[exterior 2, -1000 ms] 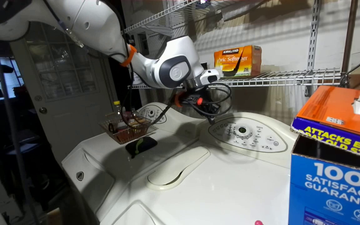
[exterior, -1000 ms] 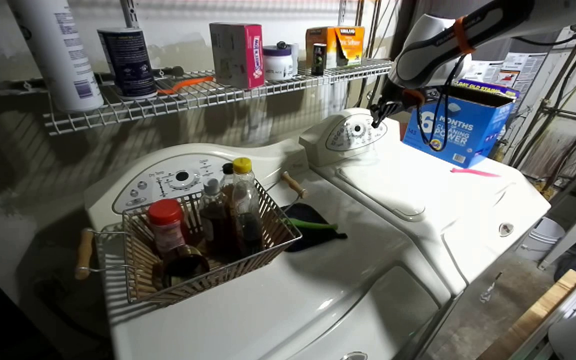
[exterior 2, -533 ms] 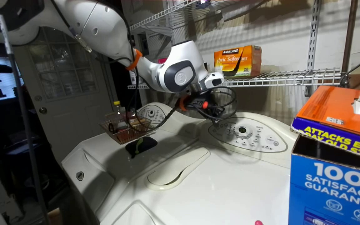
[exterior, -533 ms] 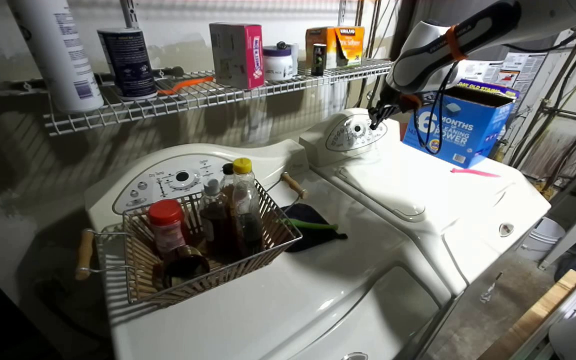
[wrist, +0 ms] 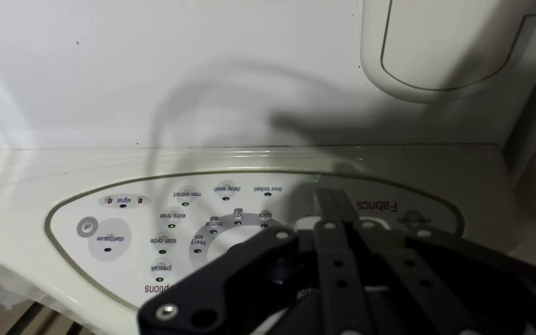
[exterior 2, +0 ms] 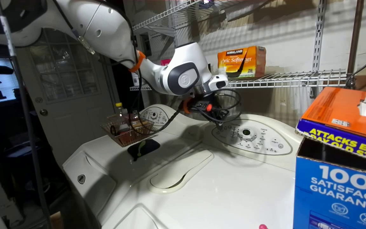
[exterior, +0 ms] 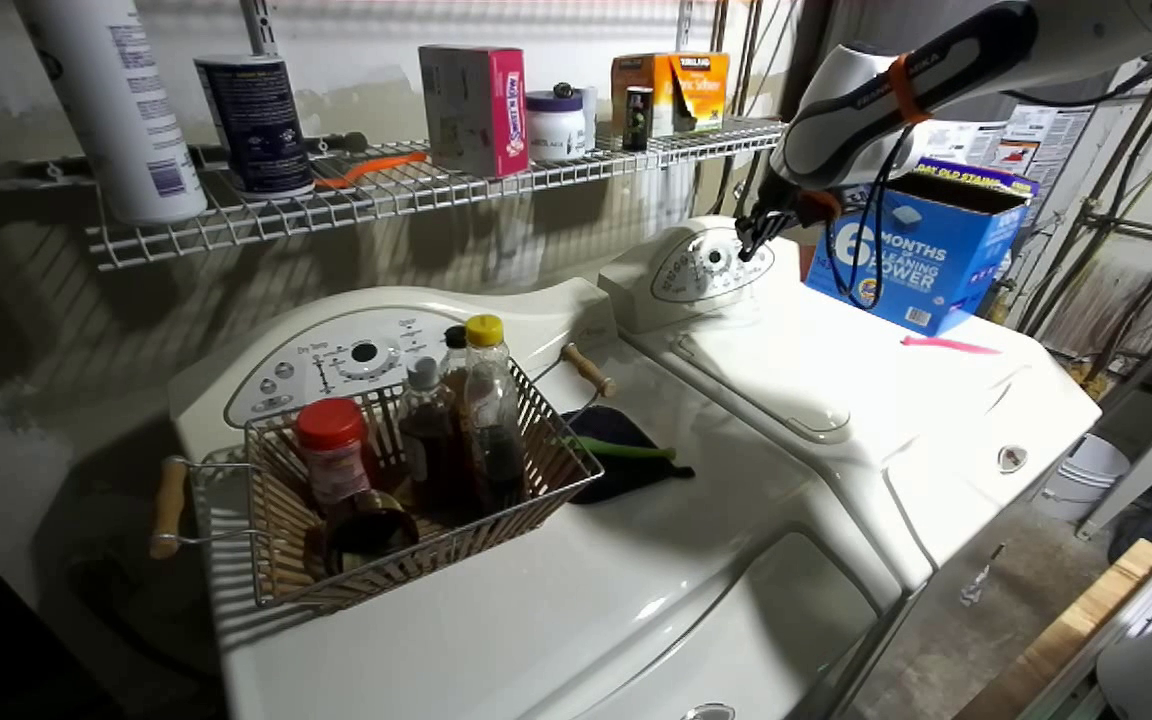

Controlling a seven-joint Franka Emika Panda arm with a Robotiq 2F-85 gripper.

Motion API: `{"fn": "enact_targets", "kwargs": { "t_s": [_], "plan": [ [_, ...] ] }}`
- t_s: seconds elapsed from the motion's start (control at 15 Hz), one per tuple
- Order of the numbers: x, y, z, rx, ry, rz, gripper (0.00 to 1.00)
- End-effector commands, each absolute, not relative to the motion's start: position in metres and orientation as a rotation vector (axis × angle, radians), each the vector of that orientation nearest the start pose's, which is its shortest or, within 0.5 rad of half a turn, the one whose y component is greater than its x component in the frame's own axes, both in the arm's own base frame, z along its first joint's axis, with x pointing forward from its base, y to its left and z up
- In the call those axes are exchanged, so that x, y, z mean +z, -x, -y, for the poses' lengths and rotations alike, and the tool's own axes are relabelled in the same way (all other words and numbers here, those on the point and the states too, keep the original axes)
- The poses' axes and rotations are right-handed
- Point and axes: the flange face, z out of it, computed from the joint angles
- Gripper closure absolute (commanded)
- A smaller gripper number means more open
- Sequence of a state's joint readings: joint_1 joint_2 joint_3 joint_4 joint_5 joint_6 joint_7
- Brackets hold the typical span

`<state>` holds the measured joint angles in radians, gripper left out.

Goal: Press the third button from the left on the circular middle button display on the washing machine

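The washing machine (exterior 2: 233, 190) is white, and its glossy lid (exterior: 836, 350) is bright in an exterior view. Its rounded console (exterior 2: 286, 135) carries an oval panel with a round middle display (exterior 2: 246, 132). In the wrist view the panel's lettering is upside down, and the middle ring of buttons (wrist: 203, 237) is partly covered by the gripper. My gripper (wrist: 334, 197) is shut and empty, its fingertips together over the panel beside the word "Fabrics". It shows at the console in both exterior views (exterior: 744, 254) (exterior 2: 219, 125). I cannot tell whether the tips touch the panel.
A second white appliance (exterior: 496, 620) stands alongside, holding a wire basket (exterior: 576, 465) of bottles and a dark cloth (exterior: 626, 480). A blue detergent box (exterior 2: 310, 190) stands beside the console. A wire shelf (exterior 2: 294, 83) with boxes runs above. A cable (exterior 2: 238, 109) loops from the gripper.
In an exterior view my gripper has moved slightly down and to the right, closer to the panel. Most of this came in the earlier half second; little has moved since.
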<state>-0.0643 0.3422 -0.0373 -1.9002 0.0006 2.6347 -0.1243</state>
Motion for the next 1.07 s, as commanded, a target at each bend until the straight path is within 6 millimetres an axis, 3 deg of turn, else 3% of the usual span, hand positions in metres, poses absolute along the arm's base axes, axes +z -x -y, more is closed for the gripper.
{"fn": "enact_targets", "kwargs": {
  "t_s": [0.0,1.0],
  "plan": [
    [0.355,-0.673,0.066,-0.594,3.142,0.063,1.0],
    [0.314,-0.726,0.075,-0.591,3.177,0.161,1.0]
  ]
}}
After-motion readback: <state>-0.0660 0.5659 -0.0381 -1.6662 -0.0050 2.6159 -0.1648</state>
